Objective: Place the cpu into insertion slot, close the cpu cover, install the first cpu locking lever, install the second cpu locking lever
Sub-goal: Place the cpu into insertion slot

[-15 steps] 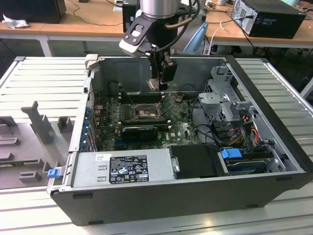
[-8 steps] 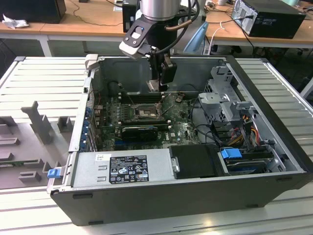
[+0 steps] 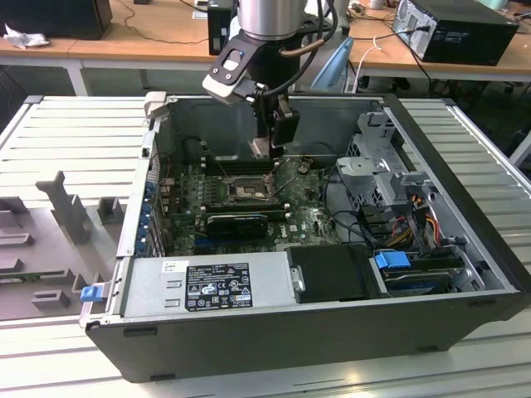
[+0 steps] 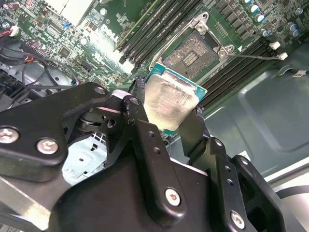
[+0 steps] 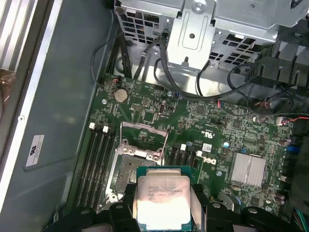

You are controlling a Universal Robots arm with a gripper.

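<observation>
The end effector (image 4: 168, 104) grips the cpu (image 5: 161, 199) by opposite edges near the insertion slot (image 4: 195, 50); the chip is likely light, stiff and fragile.

A workshop-like lab: an opened computer case (image 3: 290, 340) on a slatted table (image 3: 75, 133), wooden benches (image 3: 149, 37) (cable-strewn) behind.

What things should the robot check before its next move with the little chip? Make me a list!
1. Grip: ok, the gripper is shut on the cpu.
2. Way in: ok, the cpu cover stands open.
3. Room: ok, the insertion slot is empty, bare contacts showing.
4. Aim: cannot tell; the cpu hangs near the insertion slot, apart from it.
</observation>
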